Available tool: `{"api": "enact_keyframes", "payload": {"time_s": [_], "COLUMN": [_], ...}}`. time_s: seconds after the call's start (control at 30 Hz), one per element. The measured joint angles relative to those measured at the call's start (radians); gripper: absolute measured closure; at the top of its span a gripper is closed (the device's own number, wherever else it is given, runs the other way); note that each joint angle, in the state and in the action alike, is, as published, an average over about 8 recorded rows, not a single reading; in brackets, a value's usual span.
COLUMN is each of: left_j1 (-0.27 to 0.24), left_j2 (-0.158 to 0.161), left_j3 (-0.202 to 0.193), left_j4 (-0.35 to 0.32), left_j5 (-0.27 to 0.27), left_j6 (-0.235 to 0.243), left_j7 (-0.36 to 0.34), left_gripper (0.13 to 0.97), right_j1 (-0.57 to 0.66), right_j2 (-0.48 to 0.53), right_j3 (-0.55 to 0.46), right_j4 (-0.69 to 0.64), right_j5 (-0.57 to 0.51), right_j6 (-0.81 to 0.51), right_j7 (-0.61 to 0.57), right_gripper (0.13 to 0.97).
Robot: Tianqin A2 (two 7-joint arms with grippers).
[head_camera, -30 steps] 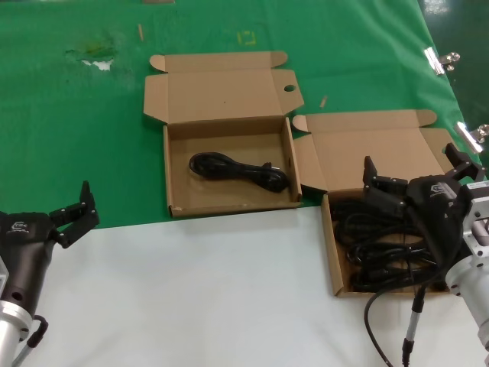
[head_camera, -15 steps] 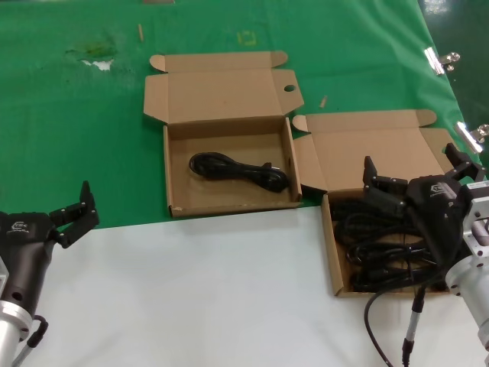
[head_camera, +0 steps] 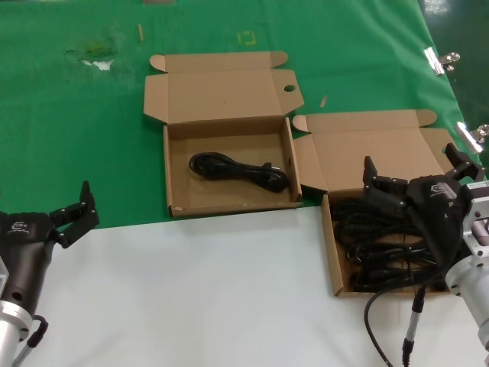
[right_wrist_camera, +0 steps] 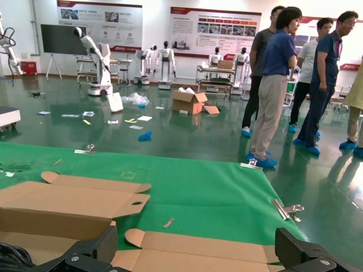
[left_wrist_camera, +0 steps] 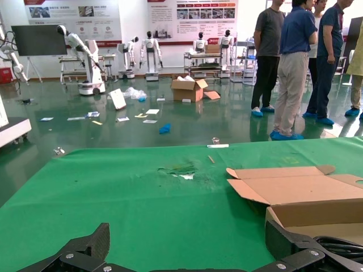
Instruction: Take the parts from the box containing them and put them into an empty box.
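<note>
Green cloth covers the far part of the surface, with bare white nearer the robot. At the left edge the left claw hovers low over the seam of green and white, fingers spread wide, gripping nothing; it looks parked, well apart from both boxes, probably to leave the middle free.

Next comes the target box, lid folded back flat with a small hole in it. It is no longer quite empty: one cord lies slantwise across its floor, so I judge at least one transfer done.

Touching its right corner is the source box, lid also laid back, so both trays are open from above. Its tray holds the remaining cords, a dark tangle of several bundles; I cannot count them.

Over that tray hangs the right claw, fingers wide apart and holding nothing, its body hiding the right part of the box. It seems poised to descend for another cord.

Compared with half a second and a second ago, nothing has shifted: both arms, both boxes and every cord sit as they did.
</note>
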Motion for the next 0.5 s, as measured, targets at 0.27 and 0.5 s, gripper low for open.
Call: {"api": "enact_keyframes", "payload": {"time_s": [0.27,0.5], "left_j1": [0.000,0.000], "left_j2": [0.000,0.000], "left_j3": [0.000,0.000], "left_j4": [0.000,0.000], "left_j5": [0.000,0.000], "left_j6": [0.000,0.000], "left_j7": [0.000,0.000], "left_gripper": [0.132,0.132], "right_j1": [0.000,0.000], "right_j2": [0.000,0.000], "right_j3": [0.000,0.000], "right_j4": [0.000,0.000], "right_j5": [0.000,0.000], "right_j6": [0.000,0.000], "right_j7": [0.000,0.000], "right_gripper": [0.129,0.129]}}
